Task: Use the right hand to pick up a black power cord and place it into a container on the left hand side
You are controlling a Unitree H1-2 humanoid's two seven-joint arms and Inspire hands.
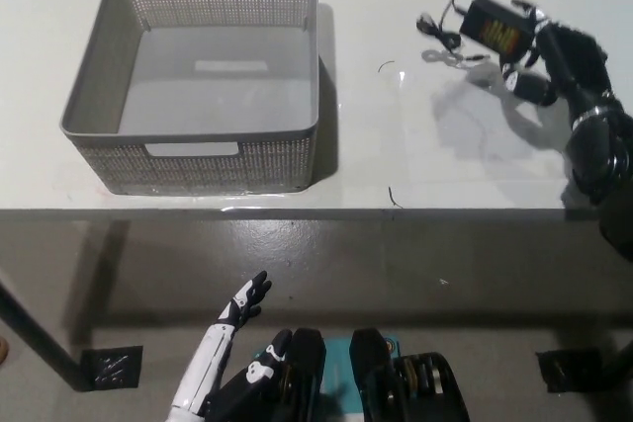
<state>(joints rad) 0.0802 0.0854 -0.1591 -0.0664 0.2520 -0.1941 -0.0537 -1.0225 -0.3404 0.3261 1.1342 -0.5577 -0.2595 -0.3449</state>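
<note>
My black right hand (554, 51) is shut on the black power cord's adapter brick (492, 27), holding it lifted above the white table (396, 145) at the right. The thin cable (442, 35) dangles from the brick to the left, its shadow on the table below. The grey mesh container (198, 76) stands empty on the table's left side, well apart from the cord. My white left hand (237, 313) hangs below the table edge at the lower left, fingers apart and holding nothing.
The table's front edge (297, 210) runs across the middle of the view, with grey floor below. A small dark mark (395, 198) lies near that edge. A table leg foot (109, 368) shows at the bottom left.
</note>
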